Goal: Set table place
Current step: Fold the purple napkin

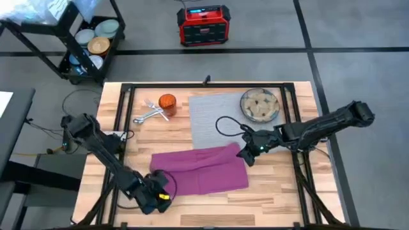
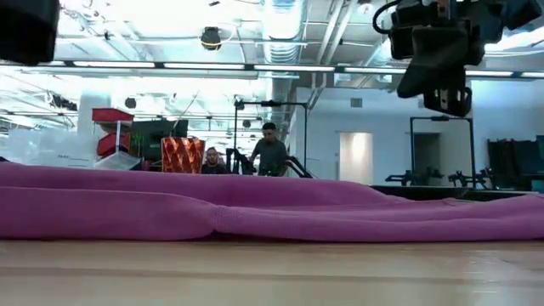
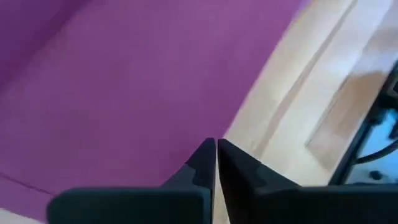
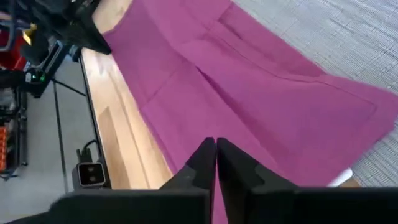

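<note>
Both my tools hover closed over the napkin.
My left tool (image 1: pixel 161 191) is at the napkin's (image 1: pixel 201 167) near corner, my right tool (image 1: pixel 250 153) at its far end; biscuits fill the plate (image 1: pixel 260 104).

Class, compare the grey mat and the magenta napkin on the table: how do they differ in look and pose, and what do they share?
The grey mat is ribbed and lies flat and squared with the table; the magenta napkin is smooth, folded and rumpled, lying a little askew. The mat carries the plate on its far corner; the napkin carries nothing. Both are flat textiles on the table, and the napkin's corner overlaps the mat.
</note>
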`<state>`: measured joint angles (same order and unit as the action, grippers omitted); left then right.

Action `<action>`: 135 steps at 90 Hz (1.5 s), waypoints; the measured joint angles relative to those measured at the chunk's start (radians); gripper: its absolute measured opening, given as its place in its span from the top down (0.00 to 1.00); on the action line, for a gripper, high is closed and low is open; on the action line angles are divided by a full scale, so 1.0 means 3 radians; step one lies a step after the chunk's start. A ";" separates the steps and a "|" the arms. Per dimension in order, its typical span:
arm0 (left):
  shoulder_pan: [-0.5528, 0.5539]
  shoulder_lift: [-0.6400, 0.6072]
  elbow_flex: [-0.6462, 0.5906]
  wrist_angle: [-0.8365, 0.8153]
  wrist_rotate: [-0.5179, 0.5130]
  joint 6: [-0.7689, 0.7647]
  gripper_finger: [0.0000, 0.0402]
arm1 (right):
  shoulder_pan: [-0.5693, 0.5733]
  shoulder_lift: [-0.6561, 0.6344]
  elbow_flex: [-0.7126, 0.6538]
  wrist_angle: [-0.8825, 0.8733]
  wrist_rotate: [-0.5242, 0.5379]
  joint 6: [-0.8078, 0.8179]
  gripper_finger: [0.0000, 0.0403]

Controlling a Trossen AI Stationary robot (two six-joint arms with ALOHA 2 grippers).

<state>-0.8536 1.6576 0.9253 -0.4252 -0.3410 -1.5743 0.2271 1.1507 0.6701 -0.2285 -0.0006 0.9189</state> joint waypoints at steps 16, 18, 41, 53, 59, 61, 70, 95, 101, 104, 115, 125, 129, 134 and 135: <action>-0.0039 0.0036 0.0429 -0.0672 -0.0017 0.0421 1.00 | 0.0065 0.0000 0.0000 0.0003 0.0117 -0.0044 0.96; -0.0051 0.0037 0.0484 -0.0799 -0.0013 0.0516 1.00 | 0.0064 -0.0001 0.0000 0.0009 0.0124 -0.0062 0.95; -0.0224 0.0039 0.0624 -0.1314 0.0283 0.1266 0.87 | 0.0074 -0.0001 0.0000 0.0019 0.0123 -0.0214 0.77; -0.0269 0.0045 0.0617 -0.1453 0.0313 0.1321 0.76 | 0.0075 -0.0001 0.0000 0.0018 0.0132 -0.0236 0.64; -0.0267 0.0045 0.0615 -0.1468 0.0265 0.1323 0.71 | 0.0067 -0.0001 0.0000 0.0019 0.0177 -0.0217 0.59; -0.0264 0.0045 0.0615 -0.1452 0.0253 0.1333 0.70 | 0.0063 -0.0001 0.0000 0.0016 0.0182 -0.0211 0.57; -0.0264 0.0045 0.0615 -0.1344 0.0179 0.1346 0.65 | 0.0039 -0.0001 0.0000 0.0017 0.0187 -0.0189 0.53; -0.0264 0.0369 0.0615 -0.1212 0.0189 0.1432 0.61 | 0.0021 -0.0003 0.0000 -0.0034 0.0186 -0.0184 0.52; -0.0260 0.0442 0.0615 -0.1287 0.0190 0.1362 0.61 | 0.0022 -0.0003 0.0000 -0.0061 0.0183 -0.0181 0.53; -0.0253 0.0476 0.0615 -0.1340 0.0190 0.1335 0.61 | 0.0030 -0.0003 0.0000 -0.0068 0.0168 -0.0180 0.54; -0.0241 0.0570 0.0615 -0.1477 0.0254 0.1243 0.66 | 0.0096 -0.0003 0.0000 -0.0080 0.0057 -0.0175 0.55; -0.0233 0.0584 0.0622 -0.1502 0.0307 0.1175 0.82 | 0.0247 -0.0003 0.0000 -0.0145 -0.0074 -0.0175 0.56; -0.0221 0.0584 0.0622 -0.1494 0.0331 0.1168 0.91 | 0.0333 -0.0003 0.0000 -0.0208 -0.0097 -0.0175 0.57; -0.0208 0.0583 0.0621 -0.1494 0.0343 0.1151 0.97 | 0.0461 -0.0003 0.0000 -0.0322 -0.0098 -0.0161 0.58; -0.0206 0.0583 0.0620 -0.1497 0.0344 0.1146 0.97 | 0.0486 -0.0002 0.0000 -0.0347 -0.0098 -0.0159 0.58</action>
<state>-0.9155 1.8324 1.1114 -0.8744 -0.2379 -1.2305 0.3729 1.1501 0.6701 -0.3325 -0.0299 0.8712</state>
